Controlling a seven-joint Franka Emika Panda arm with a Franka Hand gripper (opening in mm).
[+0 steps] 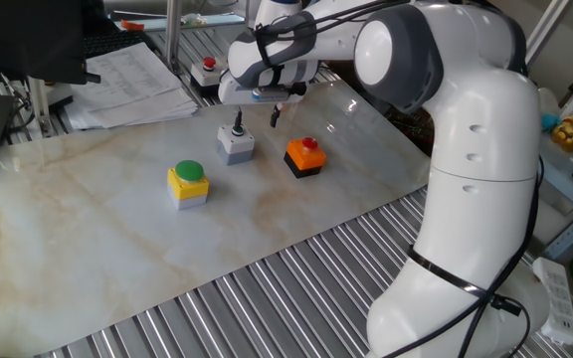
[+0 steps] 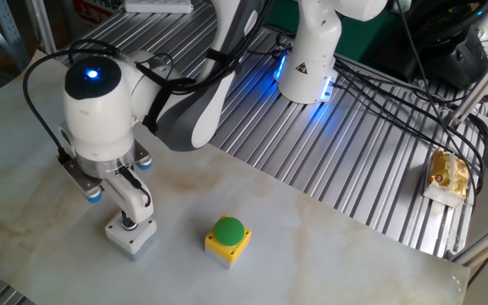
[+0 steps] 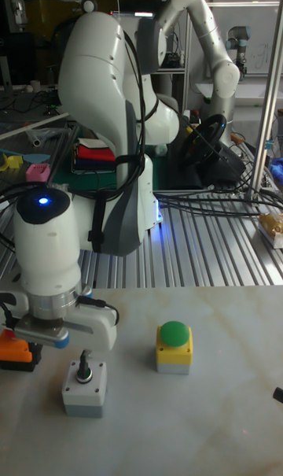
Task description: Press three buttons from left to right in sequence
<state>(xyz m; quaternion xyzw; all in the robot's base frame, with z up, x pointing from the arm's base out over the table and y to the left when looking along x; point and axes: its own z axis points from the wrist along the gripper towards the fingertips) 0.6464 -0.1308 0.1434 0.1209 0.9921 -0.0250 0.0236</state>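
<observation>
Three buttons (image 1: 236, 145) in a row

text: none is reading legibly | robot base (image 2: 307, 63): a warning-triangle sign is showing, wording too small | paper stack (image 1: 127, 80): print is showing only as blur | buttons: no lettering is showing

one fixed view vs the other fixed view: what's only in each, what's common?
Only in one fixed view: the orange-black button, a stack of papers and a black box with a red button. Only in the other fixed view: the blue light on the robot base and a yellow packet. Both: the yellow button, and a finger on the grey button.
</observation>
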